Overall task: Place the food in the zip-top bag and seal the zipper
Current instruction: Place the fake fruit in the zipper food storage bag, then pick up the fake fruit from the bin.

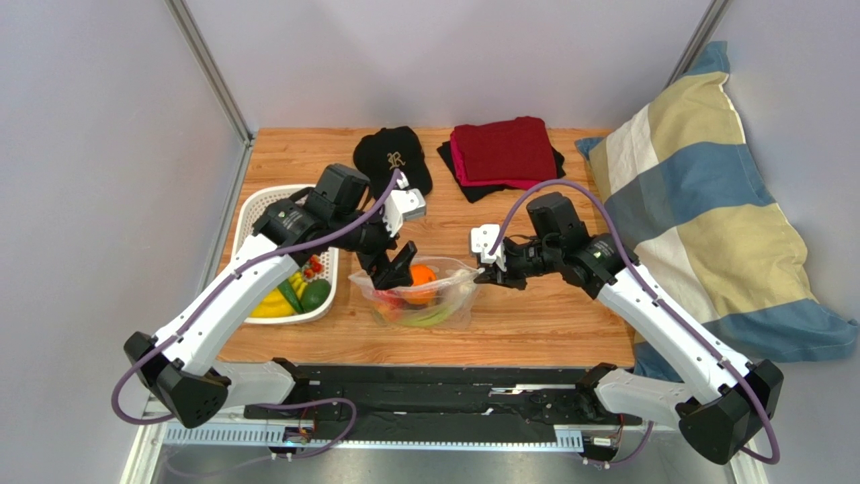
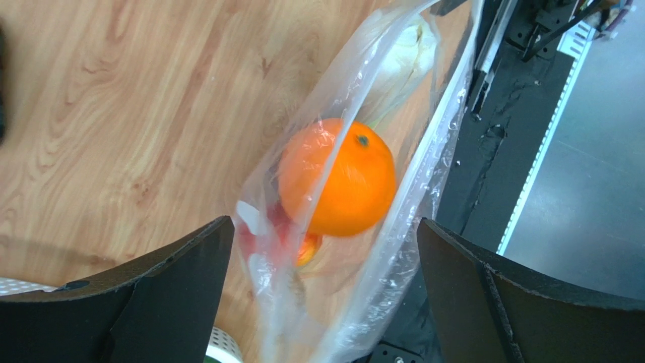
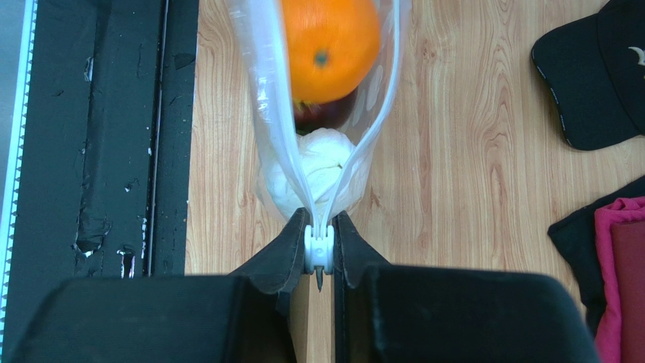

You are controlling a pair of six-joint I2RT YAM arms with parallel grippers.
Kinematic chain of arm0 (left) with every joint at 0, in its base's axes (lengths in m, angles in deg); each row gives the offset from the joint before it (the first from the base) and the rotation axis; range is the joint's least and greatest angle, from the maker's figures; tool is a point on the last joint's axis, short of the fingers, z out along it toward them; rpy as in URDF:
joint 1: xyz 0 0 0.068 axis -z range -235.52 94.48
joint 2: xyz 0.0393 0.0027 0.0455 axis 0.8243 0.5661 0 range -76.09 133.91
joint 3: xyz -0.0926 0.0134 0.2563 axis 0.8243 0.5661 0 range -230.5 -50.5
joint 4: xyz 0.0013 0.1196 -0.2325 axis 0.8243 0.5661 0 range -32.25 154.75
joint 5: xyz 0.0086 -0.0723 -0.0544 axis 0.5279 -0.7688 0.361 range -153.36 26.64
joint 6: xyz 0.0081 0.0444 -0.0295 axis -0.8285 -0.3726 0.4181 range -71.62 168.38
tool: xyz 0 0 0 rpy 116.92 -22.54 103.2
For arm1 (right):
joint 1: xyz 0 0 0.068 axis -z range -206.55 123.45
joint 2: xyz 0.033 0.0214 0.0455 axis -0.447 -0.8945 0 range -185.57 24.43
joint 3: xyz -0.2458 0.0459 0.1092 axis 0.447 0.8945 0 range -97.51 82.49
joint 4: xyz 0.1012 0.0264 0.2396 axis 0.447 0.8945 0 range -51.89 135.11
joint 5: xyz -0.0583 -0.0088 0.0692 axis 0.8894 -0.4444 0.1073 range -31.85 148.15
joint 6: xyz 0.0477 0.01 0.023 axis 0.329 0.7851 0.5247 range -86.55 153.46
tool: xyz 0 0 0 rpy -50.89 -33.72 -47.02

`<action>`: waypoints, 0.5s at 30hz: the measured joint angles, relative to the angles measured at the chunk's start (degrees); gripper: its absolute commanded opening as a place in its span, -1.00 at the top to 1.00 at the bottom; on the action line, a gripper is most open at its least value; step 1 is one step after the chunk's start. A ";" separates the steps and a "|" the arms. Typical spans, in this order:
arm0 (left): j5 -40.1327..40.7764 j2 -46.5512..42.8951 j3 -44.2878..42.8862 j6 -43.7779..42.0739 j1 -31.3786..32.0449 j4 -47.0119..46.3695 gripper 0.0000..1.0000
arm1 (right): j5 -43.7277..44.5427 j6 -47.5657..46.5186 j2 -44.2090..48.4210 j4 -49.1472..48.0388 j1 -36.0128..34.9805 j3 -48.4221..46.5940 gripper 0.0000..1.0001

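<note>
On the middle of the wooden table (image 1: pixel 545 318) lies the zip-top bag (image 1: pixel 444 303), with its mouth facing up. An orange (image 2: pixel 338 178) sits inside it, on top of a red fruit (image 3: pixel 325 113) and a pale stalk (image 3: pixel 318 151). The left gripper (image 1: pixel 397 267) hangs right over the orange. Its fingers are spread as wide as they go and hold nothing. The right gripper (image 3: pixel 321 219) is at the other end of the bag. Its fingers are pinched tight on the end of the zipper (image 3: pixel 319 249), and they hold that corner up off the wood. More food (image 1: pixel 293 294) waits in the white basket (image 1: pixel 264 198), just to the left of the bag. I think the step now is to get the left gripper out and fetch the next piece. It should go straight up first, so its fingers do not catch the thin plastic and drag the bag. The right gripper should not let go or pull hard, or the mouth may flop shut or the orange may roll out.
</note>
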 measured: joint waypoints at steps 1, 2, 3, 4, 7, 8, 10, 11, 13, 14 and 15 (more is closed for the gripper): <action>0.37 -0.70 -0.35 0.00 0.00 0.33 -0.98 | 0.00 0.00 0.00 0.00 0.00 0.00 1.00; 0.70 -1.46 -0.81 0.00 0.00 0.59 -0.98 | 0.00 0.02 0.00 -0.02 0.00 0.00 1.00; 0.87 -2.27 -1.42 0.04 -0.15 1.01 -0.98 | 0.00 0.02 0.00 -0.04 0.00 0.00 1.00; 0.87 -3.19 -2.23 0.24 -0.61 1.44 -0.97 | 0.00 0.00 0.00 -0.04 0.00 0.00 1.00; -0.04 -5.60 -3.85 1.20 -4.68 1.66 -0.89 | 0.00 0.00 0.00 -0.04 -0.11 0.00 1.00; -1.07 -6.43 -4.17 1.73 -9.03 1.60 -0.87 | 0.00 0.00 0.00 -0.07 -0.15 0.00 1.00; -1.25 -7.06 -4.20 2.19 -16.70 1.55 -0.80 | 0.00 0.00 0.00 -0.07 -0.22 0.00 1.00; -1.07 -6.99 -3.98 2.23 -20.41 1.51 -0.79 | 0.00 0.00 0.00 -0.07 -0.24 0.00 1.00; -1.16 -6.69 -1.44 1.81 -29.27 0.70 -0.71 | 0.00 -0.02 0.00 -0.07 -0.26 0.00 1.00; -1.25 -6.10 0.28 1.07 -32.70 0.79 -0.65 | 0.00 -0.02 0.00 -0.07 -0.26 0.00 1.00; -1.27 -5.40 1.64 0.44 -35.06 0.87 -0.62 | 0.00 -0.02 0.00 -0.09 -0.26 0.00 1.00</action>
